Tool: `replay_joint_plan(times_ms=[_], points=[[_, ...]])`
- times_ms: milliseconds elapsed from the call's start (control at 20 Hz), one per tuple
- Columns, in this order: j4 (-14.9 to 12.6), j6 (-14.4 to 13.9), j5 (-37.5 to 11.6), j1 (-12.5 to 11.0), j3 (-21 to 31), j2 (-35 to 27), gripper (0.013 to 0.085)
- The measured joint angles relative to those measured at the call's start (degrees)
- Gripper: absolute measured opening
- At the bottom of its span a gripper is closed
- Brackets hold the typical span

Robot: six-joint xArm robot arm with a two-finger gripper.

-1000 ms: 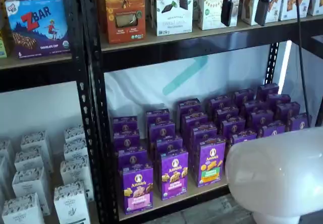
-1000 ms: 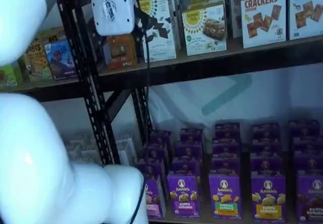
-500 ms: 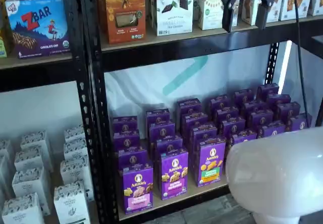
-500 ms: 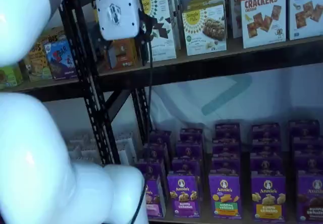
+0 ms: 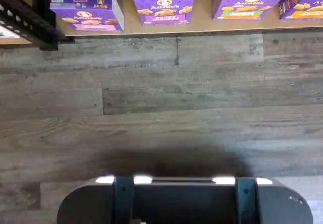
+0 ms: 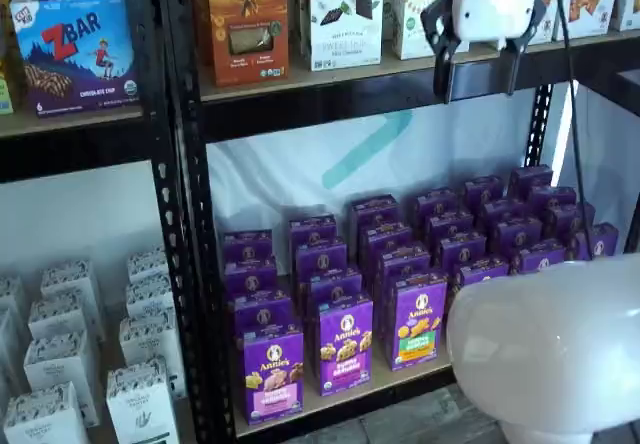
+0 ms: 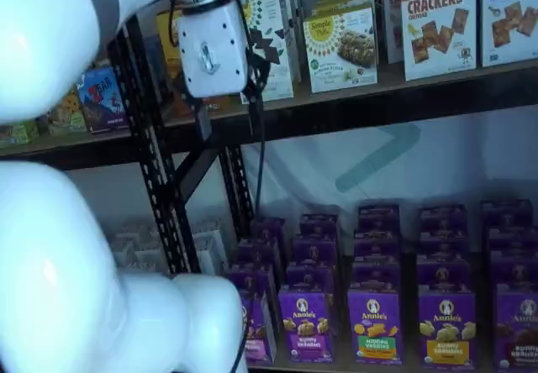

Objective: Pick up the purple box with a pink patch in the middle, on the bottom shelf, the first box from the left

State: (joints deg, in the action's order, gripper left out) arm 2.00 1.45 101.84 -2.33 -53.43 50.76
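Note:
The purple box (image 6: 273, 372) stands upright at the front left end of the bottom shelf (image 6: 405, 376), a pink band across its front. In a shelf view my arm partly covers the purple box (image 7: 257, 333). The wrist view looks down on the purple box (image 5: 87, 14) at the edge of the tan bottom shelf (image 5: 202, 25). My gripper (image 6: 477, 86) hangs high above the cartons, in front of the upper shelf board, well right of the box. Its two black fingers stand apart with nothing between them. It also shows as the gripper (image 7: 227, 121) beside the black upright.
Rows of purple cartons fill the shelf, among them a violet-band carton (image 6: 345, 342) and a green-band carton (image 6: 418, 319). White cartons (image 6: 60, 364) stand in the left bay. Black uprights (image 6: 185, 214) frame the bays. My white arm (image 6: 550, 344) fills the foreground. Grey plank floor (image 5: 161, 98) lies in front.
The gripper has come down from the views' top edge, so its fingers now hang past the upper shelf board. The boxes have not moved.

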Motion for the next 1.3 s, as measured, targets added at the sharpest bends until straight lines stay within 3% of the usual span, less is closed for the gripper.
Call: replay_joint_plan(times_ms=[250,600,1300], points=[[0.4,0.1,-5.4,-0.1,5.7,0.5,0.085],[-0.5,-1.5,-15.0,1.8,13.9,1.7,0.085],[-2.9,-6.1,-27.7,6.0,22.5,-3.6,0.085]])
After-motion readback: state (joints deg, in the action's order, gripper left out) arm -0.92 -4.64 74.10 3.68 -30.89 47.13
